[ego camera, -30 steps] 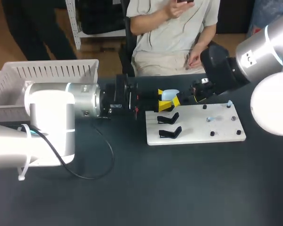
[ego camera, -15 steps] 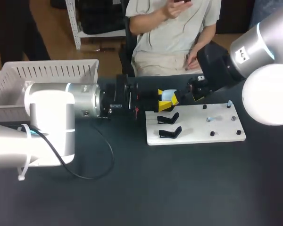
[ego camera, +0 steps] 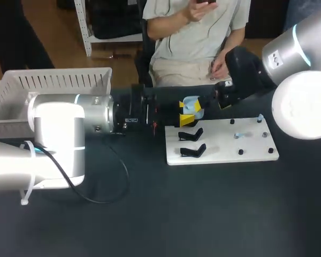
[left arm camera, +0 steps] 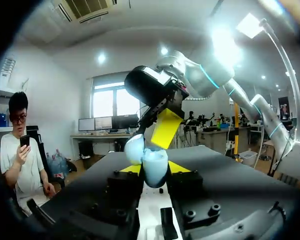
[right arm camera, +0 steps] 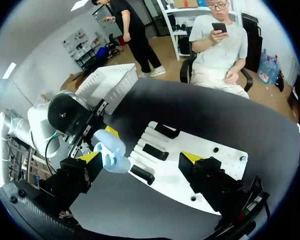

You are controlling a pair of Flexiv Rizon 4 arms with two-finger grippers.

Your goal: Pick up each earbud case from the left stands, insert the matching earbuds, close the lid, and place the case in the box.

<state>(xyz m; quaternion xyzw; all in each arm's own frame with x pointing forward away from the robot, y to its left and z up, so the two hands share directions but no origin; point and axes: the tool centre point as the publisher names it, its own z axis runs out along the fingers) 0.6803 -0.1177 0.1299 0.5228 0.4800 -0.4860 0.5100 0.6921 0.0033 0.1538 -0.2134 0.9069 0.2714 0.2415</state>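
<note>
Pale blue earbud case [ego camera: 191,104] in left end effector [ego camera: 188,113], near white stand board [ego camera: 224,153].

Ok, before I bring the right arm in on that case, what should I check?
1. Left gripper shut on the case: ok.
2. Lid open: ok.
3. Right gripper carrying an earbud: not ok, open and empty.
4. Earbuds in the case: cannot tell; pale blue bits lie on the board.
5. Basket in place on the left: ok.
</note>
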